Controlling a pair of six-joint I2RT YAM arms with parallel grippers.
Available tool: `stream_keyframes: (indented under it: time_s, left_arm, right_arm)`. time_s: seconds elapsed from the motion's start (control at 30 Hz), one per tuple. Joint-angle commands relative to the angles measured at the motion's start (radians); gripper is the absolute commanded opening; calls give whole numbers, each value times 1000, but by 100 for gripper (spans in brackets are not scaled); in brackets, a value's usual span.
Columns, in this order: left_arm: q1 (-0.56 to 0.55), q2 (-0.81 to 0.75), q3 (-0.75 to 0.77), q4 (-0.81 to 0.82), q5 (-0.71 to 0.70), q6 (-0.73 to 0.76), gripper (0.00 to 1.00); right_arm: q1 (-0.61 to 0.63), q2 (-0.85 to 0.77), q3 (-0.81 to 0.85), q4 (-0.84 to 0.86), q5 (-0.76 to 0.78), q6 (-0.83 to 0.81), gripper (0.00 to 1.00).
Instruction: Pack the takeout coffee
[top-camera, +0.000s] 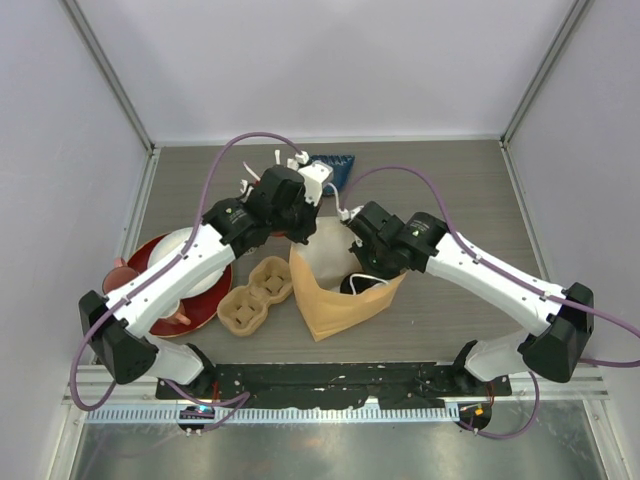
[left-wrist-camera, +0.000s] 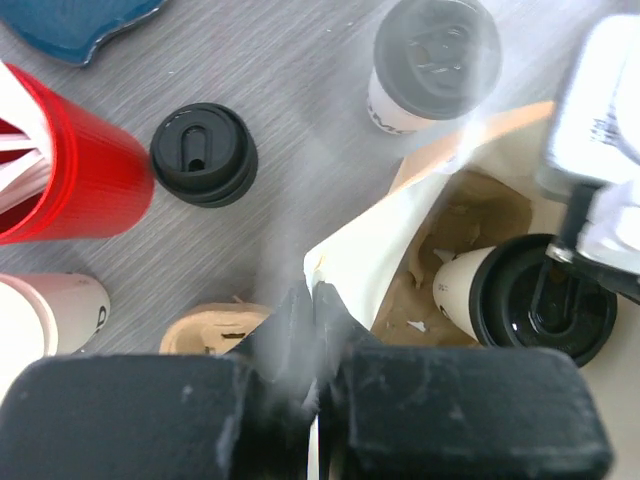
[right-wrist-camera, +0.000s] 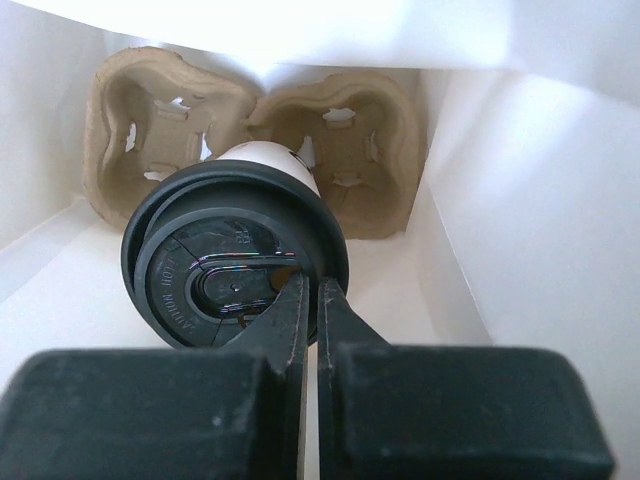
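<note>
Step in hand: loading a lidded cup into the open paper bag.
Left fingers: the left fingers are pinched together on the bag's left rim, pulling its mouth wide.
Right fingers: the right fingers are deep inside the bag, clamped on the edge of the cup's black lid.
Cup held: inside the bag and tilted, with its lid turned toward the right wrist. It hangs over a cardboard cup holder at the bag's bottom, about where the two wells meet. I cannot tell whether its base touches the holder.
Other cups: one lidded cup stands just beside the bag's far rim.
Spare holder: a second cup holder sits on the table just left of the bag.
Progress: probably early, with one cup in the bag and one lidded cup outside.
Next move: likely to stand the cup upright, line its base up with one well, press it down, then part the fingers.
Risk: a pinch on the lid rim alone could pop the lid off.
</note>
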Motion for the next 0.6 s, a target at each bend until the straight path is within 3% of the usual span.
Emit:
stream_keyframes:
  time_s: [0.0, 0.23, 0.57]
  left_arm:
    - [50, 5, 55, 62, -122, -25, 0]
    - [53, -37, 49, 117, 3, -63, 0]
    - [52, -71, 22, 128, 56, -65, 0]
  right_arm:
    - [14, -24, -28, -54, 28, -26, 1]
    - [17, 26, -40, -97, 11, -11, 1]
    - [17, 83, -22, -137, 11, -6, 1]
